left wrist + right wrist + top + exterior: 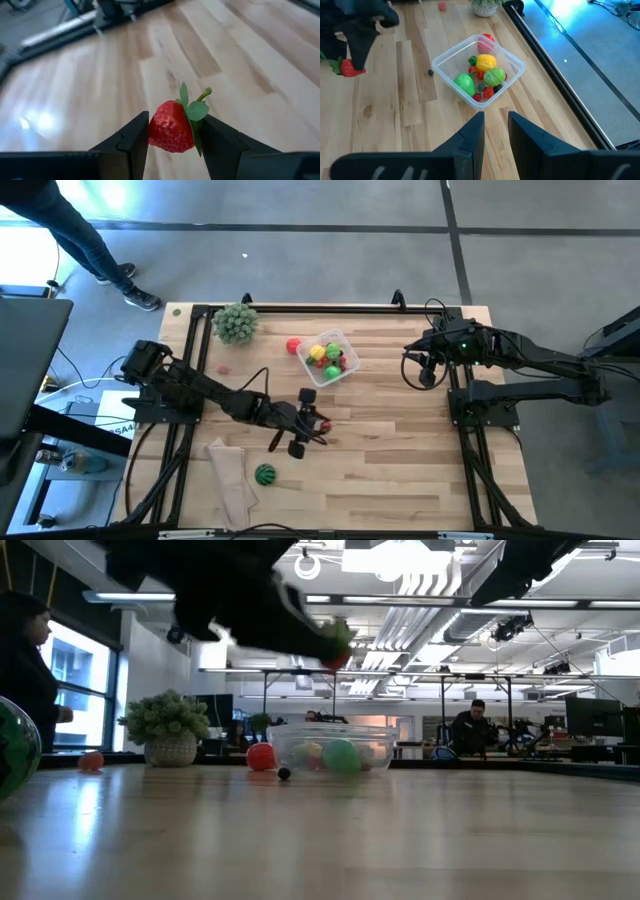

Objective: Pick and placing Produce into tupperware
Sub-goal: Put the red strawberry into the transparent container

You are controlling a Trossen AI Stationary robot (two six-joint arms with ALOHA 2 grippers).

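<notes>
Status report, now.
Left gripper shut on strawberry, above table. Right gripper idle near tupperware. Path clear.

Bare tabletop (400, 440) btwn arms.

Two dark jointed arms

Left arm (200, 387) and right arm (540, 360) look black, with thin black cables; wedge-shaped fingers (470, 140).

Strawberry (171, 126) held aloft; tupperware (345, 369) part-filled.
</notes>
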